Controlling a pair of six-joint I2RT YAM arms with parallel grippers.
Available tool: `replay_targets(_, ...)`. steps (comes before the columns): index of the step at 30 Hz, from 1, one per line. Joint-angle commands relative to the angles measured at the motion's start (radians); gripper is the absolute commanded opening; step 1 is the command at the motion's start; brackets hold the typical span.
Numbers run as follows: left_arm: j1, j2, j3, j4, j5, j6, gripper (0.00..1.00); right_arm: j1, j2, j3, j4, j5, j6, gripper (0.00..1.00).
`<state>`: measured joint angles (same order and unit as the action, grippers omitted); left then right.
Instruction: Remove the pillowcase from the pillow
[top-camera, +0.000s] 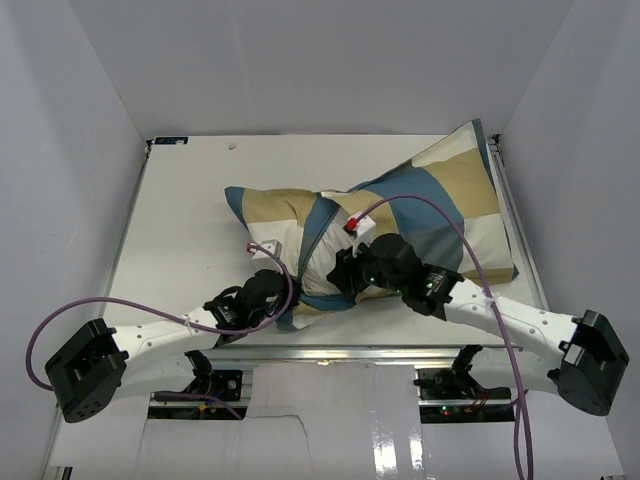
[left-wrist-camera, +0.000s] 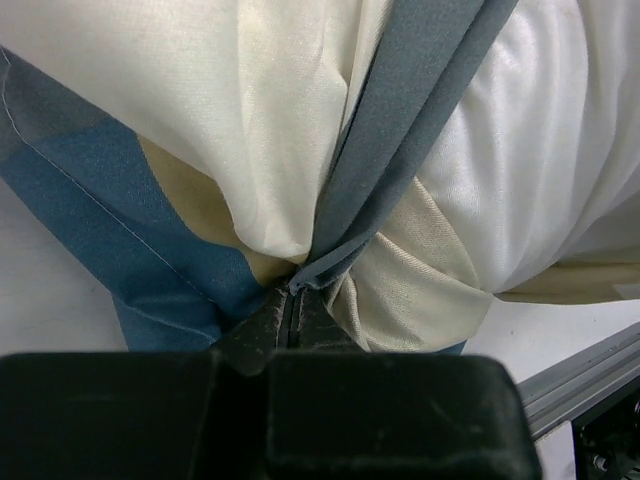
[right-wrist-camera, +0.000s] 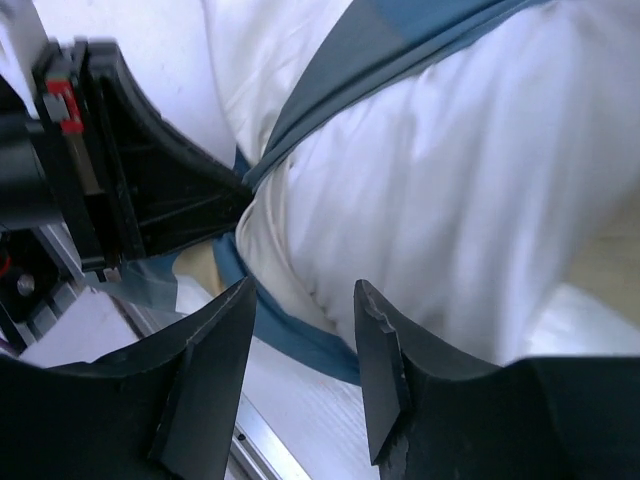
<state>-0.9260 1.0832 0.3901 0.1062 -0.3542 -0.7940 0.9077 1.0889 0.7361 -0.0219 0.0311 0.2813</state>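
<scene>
On your overhead view, the pillowcase (top-camera: 440, 195) lies across the table (top-camera: 190, 200), running from the centre out toward 2 o'clock, where its far corner reaches the back right of the surface. The pillow (top-camera: 322, 265) sits inside it. Its plain white shows only at the near end, at about 6 o'clock from the table centre, framed by 2 bands of blue edging.

Your left gripper (top-camera: 278, 300) is at 7 o'clock, at the near corner of the cover. On the left wrist view its fingers (left-wrist-camera: 270, 335) are pressed together with the blue edging (left-wrist-camera: 420, 120) pinched between them. The band rises from the tips toward 1 o'clock, with cream and blue cloth bunched at 11 o'clock and the glossy white pillow (left-wrist-camera: 540, 150) at 2 o'clock.

Your right gripper (top-camera: 345, 278) hovers over the exposed end of the pillow, just right of the left one. On the right wrist view its 2 fingers (right-wrist-camera: 215, 360) stand apart with nothing between them. White pillow fabric (right-wrist-camera: 450, 200) fills the view beyond, a blue edging strip (right-wrist-camera: 350, 70) crosses toward 1 o'clock, and the left gripper's black body (right-wrist-camera: 150, 190) sits at 9 o'clock.

A purple cable (top-camera: 470, 250) arcs over the cover from the right arm. The aluminium rail (top-camera: 330, 352) runs along the near edge at 6 o'clock.
</scene>
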Motion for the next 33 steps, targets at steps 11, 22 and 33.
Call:
replay_targets(11, 0.003, -0.023, 0.012, -0.076, 0.003, 0.015, 0.0, 0.175, 0.193, 0.086, 0.068, 0.358, 0.033, 0.52)
replay_targets(22, 0.004, -0.039, 0.004, -0.076, -0.002, 0.007, 0.0, 0.172, 0.365, 0.146, 0.062, 0.526, 0.012, 0.57)
replay_targets(33, 0.003, -0.04, 0.026, -0.1, -0.025, 0.018, 0.0, 0.131, 0.581, 0.124, 0.157, 0.371, 0.085, 0.63)
